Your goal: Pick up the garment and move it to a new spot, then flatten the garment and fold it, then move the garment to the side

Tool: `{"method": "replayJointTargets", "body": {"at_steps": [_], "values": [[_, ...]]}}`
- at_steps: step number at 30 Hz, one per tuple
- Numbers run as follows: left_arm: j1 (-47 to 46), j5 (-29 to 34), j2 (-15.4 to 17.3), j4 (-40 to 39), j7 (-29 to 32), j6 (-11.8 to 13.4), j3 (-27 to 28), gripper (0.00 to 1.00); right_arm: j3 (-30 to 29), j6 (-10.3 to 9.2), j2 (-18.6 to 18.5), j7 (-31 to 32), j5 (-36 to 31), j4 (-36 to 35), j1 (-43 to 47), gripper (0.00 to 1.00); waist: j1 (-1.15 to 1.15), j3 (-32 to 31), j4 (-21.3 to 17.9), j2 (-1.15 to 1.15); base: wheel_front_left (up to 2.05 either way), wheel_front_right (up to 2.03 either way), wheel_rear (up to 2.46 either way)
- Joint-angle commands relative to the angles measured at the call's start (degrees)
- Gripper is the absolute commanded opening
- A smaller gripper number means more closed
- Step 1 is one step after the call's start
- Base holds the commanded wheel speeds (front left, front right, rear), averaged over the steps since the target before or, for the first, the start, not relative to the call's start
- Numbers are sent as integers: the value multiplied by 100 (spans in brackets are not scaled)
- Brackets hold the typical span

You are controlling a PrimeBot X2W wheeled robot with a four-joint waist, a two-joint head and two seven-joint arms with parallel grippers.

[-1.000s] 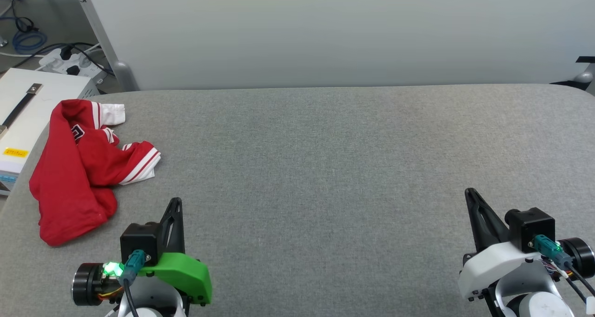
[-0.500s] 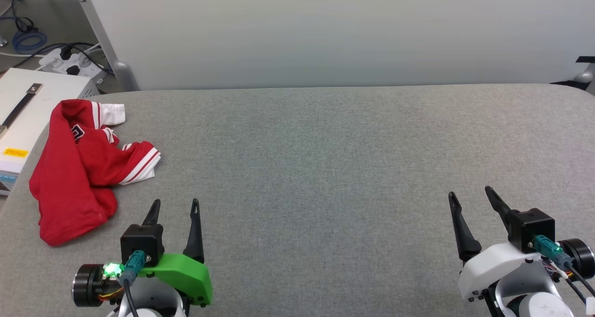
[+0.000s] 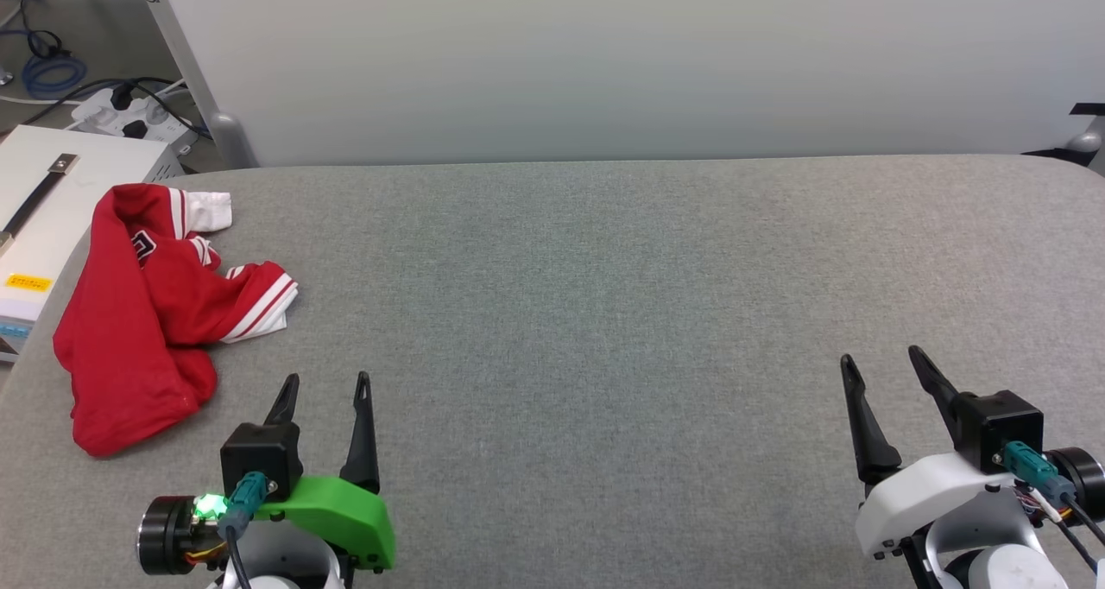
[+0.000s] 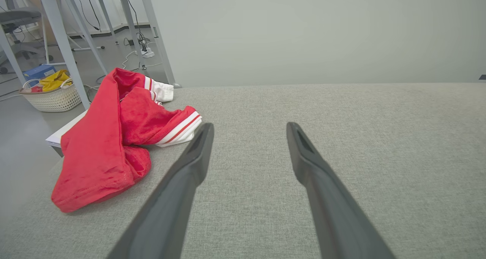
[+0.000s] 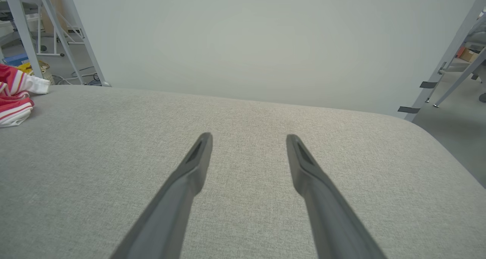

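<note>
While the red shirt [image 3: 142,321] lies crumpled on the grey table [image 3: 604,313], untouched, every step is left: my left gripper [image 3: 326,380] and right gripper [image 3: 883,357] sit open, empty.

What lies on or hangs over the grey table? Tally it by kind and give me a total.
red jersey shirt: 1
open pincers: 2 (left pincer, right pincer)
Total: 3
</note>
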Motion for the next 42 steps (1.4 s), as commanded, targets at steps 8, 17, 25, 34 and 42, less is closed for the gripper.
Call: {"method": "replayJointTargets", "body": {"at_steps": [8, 17, 25, 34, 42], "values": [[7, -157, -7, 95, -146, -26, -8, 100, -21, -1, -5, -145, 153, 36, -67, 100, 0, -9, 8, 0, 0, 0, 0], [14, -249, -10, 144, -251, -61, -11, 100, -46, -2, -5, -249, 230, 4, -88, 100, 0, 0, 19, 0, 0, 0, 0], [13, -309, -12, 135, -348, -96, -10, 100, -55, -2, -5, -345, 254, 25, -107, 100, 0, 12, 33, 0, 0, 0, 0], [43, -373, -14, 225, -456, -121, -27, 100, -63, -2, -6, -451, 168, 189, -112, 100, 0, -1, 38, 0, 0, 0, 0], [40, -442, -17, 345, -574, -144, -62, 100, -96, -3, -6, -568, 140, 308, -158, 100, 0, 19, 29, 0, 0, 0, 0]]}}
